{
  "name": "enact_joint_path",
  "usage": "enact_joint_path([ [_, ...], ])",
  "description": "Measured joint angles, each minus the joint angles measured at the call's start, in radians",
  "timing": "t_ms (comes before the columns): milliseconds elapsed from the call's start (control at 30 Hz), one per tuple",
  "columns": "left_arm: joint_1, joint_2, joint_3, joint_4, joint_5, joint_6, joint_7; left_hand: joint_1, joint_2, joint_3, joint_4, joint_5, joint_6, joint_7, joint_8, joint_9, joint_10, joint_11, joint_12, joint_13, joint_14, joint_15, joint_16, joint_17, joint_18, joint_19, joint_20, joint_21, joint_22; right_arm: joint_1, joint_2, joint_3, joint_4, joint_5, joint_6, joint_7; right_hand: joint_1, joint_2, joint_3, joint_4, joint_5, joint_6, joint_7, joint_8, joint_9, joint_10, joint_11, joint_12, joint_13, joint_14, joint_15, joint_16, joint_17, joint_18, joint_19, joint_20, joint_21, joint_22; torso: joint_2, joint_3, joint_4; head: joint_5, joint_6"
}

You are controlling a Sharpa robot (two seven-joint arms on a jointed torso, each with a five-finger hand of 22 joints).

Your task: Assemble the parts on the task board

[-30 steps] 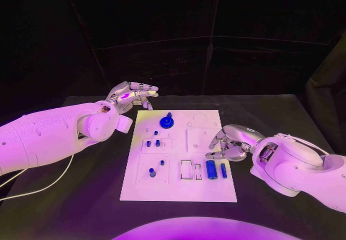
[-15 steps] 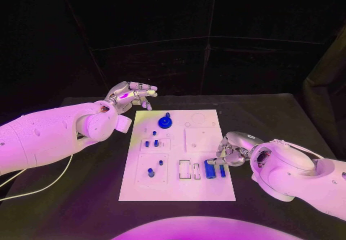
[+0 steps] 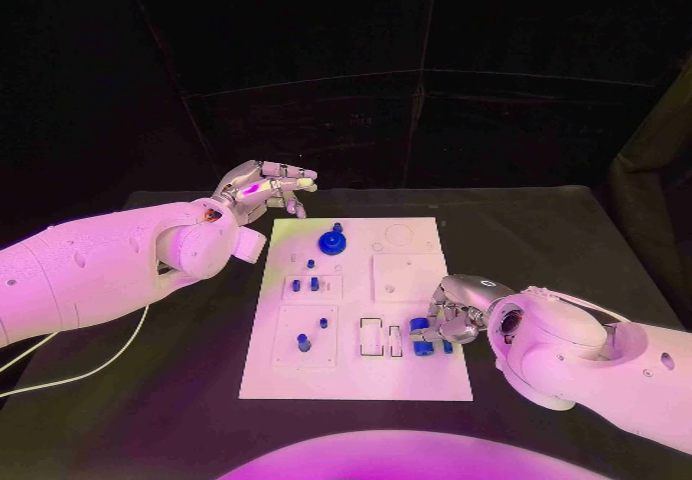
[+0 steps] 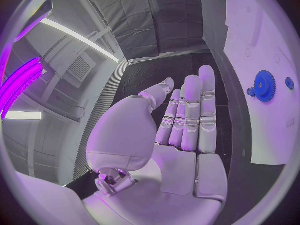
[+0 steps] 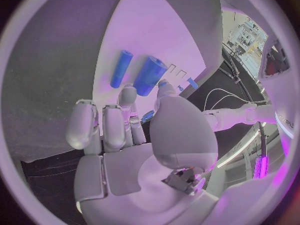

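Looking down from the head view, the right hand (image 3: pixel 450 318) sits over the near right corner of the task board (image 3: pixel 361 385), its fingers curled down onto the thick blue cylinder (image 3: pixel 420 340) that lies there. That cylinder's long axis runs from the board's near edge toward its far edge, and a thinner blue rod (image 3: pixel 446 345) lies just beside it, parallel, on the side toward the right arm. Whether the fingers have closed on the cylinder or only touch it I cannot tell from here. The left hand (image 3: pixel 267 187) hangs off the board's far left corner, holding nothing, well apart from these 2 pieces; the blue gear (image 3: pixel 333 242) stands nearer to it.

Turning to the left wrist view, the left hand (image 4: pixel 181 130) is flat with fingers straight and close together, nothing in it, and the gear (image 4: pixel 265 85) stands on the board off to one side of the fingertips.

Turning to the right wrist view, the right hand (image 5: pixel 134 130) points its fingertips (image 5: pixel 127 94) at the ends of the 2 pieces: the thick cylinder (image 5: pixel 149 75) just beyond the thumb and nearest finger, the thin rod (image 5: pixel 121 68) alongside. The fingers look narrow and partly curled, at the cylinder's end, without a clear wrap round it. The right hand is plainly the nearer one, and its grasp should probably close across the cylinder's width.
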Motion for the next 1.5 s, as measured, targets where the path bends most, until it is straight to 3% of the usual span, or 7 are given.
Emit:
enact_joint_path([
  [500, 0.000, 0.001, 0.000, -0.002, 0.000, 0.002, -0.002, 0.000, 0.000, 0.000, 0.000, 0.000, 0.000, 0.000, 0.001, 0.000, 0.000, 0.000, 0.000, 0.000, 0.000, 0.000, 0.000, 0.000, 0.000, 0.000, 0.000, 0.000, -0.001, 0.005, 0.027, 0.001, -0.026, -0.028, 0.055, -0.007, 0.054, 0.048, -0.006, -0.014, 0.025, -0.017, -0.003, 0.027, 0.036, -0.017, -0.003, -0.023, 0.016, 0.003, -0.003, 0.004, -0.004, 0.000, 0.000, 0.000, 0.000, 0.000, 0.000, -0.0019, 0.0008, 0.007, -0.004],
  [633, 0.000, 0.000, -0.001, -0.001, 0.000, 0.003, -0.003, 0.000, 0.000, 0.000, 0.000, 0.000, 0.000, 0.000, 0.004, 0.000, 0.000, 0.000, 0.000, 0.000, 0.000, 0.000, 0.000, -0.001, 0.000, 0.000, 0.000, 0.000, -0.002, 0.006, 0.028, -0.003, -0.020, -0.032, 0.049, -0.005, 0.094, 0.067, 0.004, -0.029, 0.086, -0.019, -0.001, 0.041, 0.046, -0.018, -0.002, -0.034, 0.027, 0.000, -0.007, 0.004, 0.002, 0.000, 0.000, 0.000, 0.000, 0.002, 0.000, -0.0019, 0.0008, 0.008, -0.004],
  [767, 0.000, -0.002, -0.001, -0.001, 0.000, 0.004, -0.004, 0.000, 0.000, 0.000, 0.000, 0.000, 0.000, 0.000, 0.004, 0.000, 0.000, 0.000, 0.000, 0.000, 0.000, 0.000, 0.000, -0.001, 0.000, 0.000, 0.000, 0.000, -0.002, 0.003, 0.011, -0.008, -0.001, -0.021, 0.021, -0.004, 0.120, 0.093, 0.011, -0.036, 0.124, -0.020, -0.001, 0.041, 0.049, -0.014, -0.005, -0.034, 0.042, 0.000, -0.007, 0.012, 0.018, 0.000, 0.006, -0.006, 0.008, 0.015, -0.001, -0.0014, 0.0003, 0.009, -0.004],
  [967, 0.000, 0.000, -0.001, -0.004, 0.000, 0.006, -0.006, 0.000, 0.000, 0.000, 0.000, 0.000, 0.000, 0.000, 0.004, 0.000, 0.000, 0.000, 0.000, 0.000, 0.000, 0.000, 0.000, -0.001, 0.000, 0.000, 0.000, 0.000, -0.002, -0.003, -0.015, -0.013, 0.037, 0.046, -0.078, 0.007, 0.128, 0.101, 0.009, -0.037, 0.184, -0.014, -0.009, 0.050, 0.051, 0.009, -0.013, -0.024, 0.070, 0.000, -0.014, 0.032, 0.046, -0.001, 0.014, -0.014, 0.023, 0.043, -0.002, -0.0030, -0.0007, 0.000, 0.001],
  [1033, 0.000, 0.001, -0.001, -0.004, 0.000, 0.007, -0.007, 0.000, 0.000, 0.000, 0.000, 0.000, 0.000, 0.000, 0.004, 0.000, 0.000, 0.000, 0.000, 0.001, 0.000, 0.000, 0.000, -0.001, 0.000, 0.000, 0.000, 0.000, -0.002, -0.002, -0.018, -0.012, 0.047, 0.072, -0.124, 0.018, 0.128, 0.101, 0.008, -0.036, 0.198, -0.013, -0.010, 0.050, 0.051, 0.014, -0.015, -0.023, 0.076, 0.000, -0.014, 0.033, 0.054, -0.016, 0.014, -0.014, 0.023, 0.050, -0.002, -0.0032, -0.0006, -0.001, 0.003],
  [1233, 0.000, 0.002, -0.001, -0.007, 0.000, 0.010, -0.010, 0.000, 0.000, 0.000, 0.000, 0.000, 0.000, 0.000, 0.004, 0.000, 0.000, 0.000, 0.000, 0.001, 0.000, 0.000, 0.000, -0.001, 0.000, 0.000, 0.000, 0.000, -0.001, -0.001, -0.012, -0.012, 0.057, 0.138, -0.212, 0.044, 0.125, 0.104, 0.008, -0.036, 0.205, -0.013, -0.010, 0.054, 0.051, 0.014, -0.015, -0.023, 0.078, 0.000, -0.014, 0.036, 0.056, -0.016, 0.018, -0.018, 0.023, 0.052, -0.001, -0.0030, 0.0001, -0.003, 0.005],
  [1500, 0.000, 0.006, -0.001, -0.011, 0.000, 0.013, -0.014, 0.000, 0.000, 0.000, 0.000, 0.000, 0.000, 0.000, 0.004, 0.000, 0.000, 0.000, 0.000, 0.001, 0.000, 0.000, 0.000, -0.001, 0.000, 0.000, 0.000, 0.000, -0.001, -0.001, 0.033, -0.012, 0.036, 0.194, -0.233, 0.057, 0.129, 0.113, -0.004, -0.027, 0.201, -0.014, -0.011, 0.055, 0.051, 0.014, -0.015, -0.039, 0.068, 0.003, -0.018, 0.036, 0.049, -0.016, 0.018, -0.018, 0.027, 0.052, 0.000, -0.0033, 0.0014, -0.003, 0.005],
])
